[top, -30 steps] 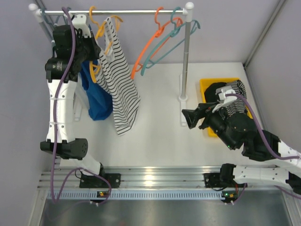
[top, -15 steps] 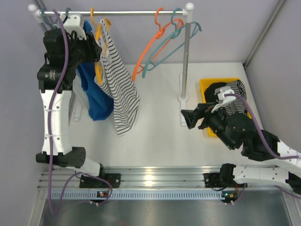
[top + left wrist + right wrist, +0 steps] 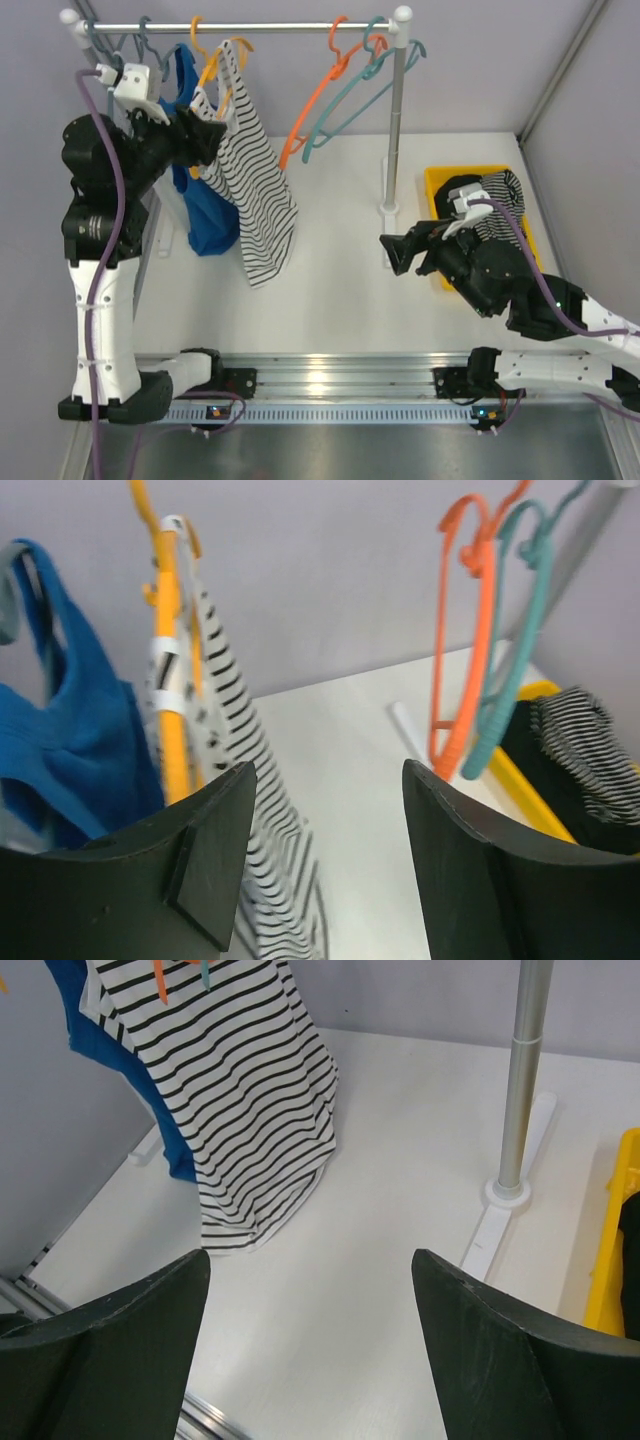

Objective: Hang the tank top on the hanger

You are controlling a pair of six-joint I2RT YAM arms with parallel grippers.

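Tank top: a white soft-fabric tank top (image 3: 258,190) with bold black stripes was seen hung at 11 o'clock of the top view, its hem draped low toward the white table (image 3: 330,270).
Hanger: the thin amber plastic hanger (image 3: 212,68) was hooked on the metal rail (image 3: 290,25), with the top's straps looped over it.
Left gripper: the left gripper (image 3: 205,135) was held released and empty, just at 9 o'clock of the striped top.
Right gripper: the right gripper (image 3: 400,250) was spread wide and empty, at 4 o'clock.
Neighbours: a plain blue top (image 3: 205,215) was hung beside the striped one; a yellow plastic bin (image 3: 440,180) was placed at 3 o'clock.
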